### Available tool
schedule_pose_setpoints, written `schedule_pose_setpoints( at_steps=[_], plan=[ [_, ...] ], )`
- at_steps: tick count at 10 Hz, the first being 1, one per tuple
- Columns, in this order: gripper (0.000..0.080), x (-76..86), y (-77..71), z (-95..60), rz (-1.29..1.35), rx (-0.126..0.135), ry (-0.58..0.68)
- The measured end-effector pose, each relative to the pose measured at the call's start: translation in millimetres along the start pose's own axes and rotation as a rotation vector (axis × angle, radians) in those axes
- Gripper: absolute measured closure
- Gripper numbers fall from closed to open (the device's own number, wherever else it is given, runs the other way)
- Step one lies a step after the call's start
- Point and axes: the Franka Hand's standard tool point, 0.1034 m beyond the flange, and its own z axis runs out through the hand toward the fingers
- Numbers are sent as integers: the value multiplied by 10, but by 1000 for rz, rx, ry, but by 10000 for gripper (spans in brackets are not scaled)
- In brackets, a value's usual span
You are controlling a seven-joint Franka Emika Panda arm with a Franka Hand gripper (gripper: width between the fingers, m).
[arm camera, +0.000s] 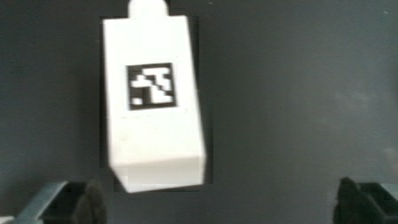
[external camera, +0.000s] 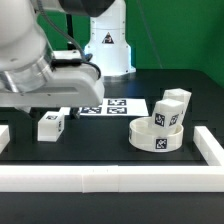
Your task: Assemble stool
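The round white seat lies on the black table at the exterior view's right. Two white tagged legs stand on it, leaning together. A third leg lies alone on the table at the exterior view's left, under the arm's hand. In the wrist view this leg lies flat with its tag facing up. My gripper is open and empty above it. One fingertip is near the leg's end and the other is far to the side. Neither touches the leg.
The marker board lies flat behind the lone leg. Long white border rails run along the front and the exterior view's right. The white robot base stands at the back.
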Motion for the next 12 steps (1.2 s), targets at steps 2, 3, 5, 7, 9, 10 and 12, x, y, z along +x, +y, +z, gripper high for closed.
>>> schedule_pose_setpoints(
  at_steps=[2,3,5,7,9,10,12],
  plan=[
    [151,-7,7,12,3,3,-8],
    [151,-44,6,48,5,8,-47],
    [151,-19,52,161,11,2,-63],
    [151,-23,123,313,8,-21,-219],
    [151,-18,107,396,5,-26,-211],
    [151,-13,106,427,5,-27,-211],
    [151,-3,118,476,8,-29,-213]
  ],
)
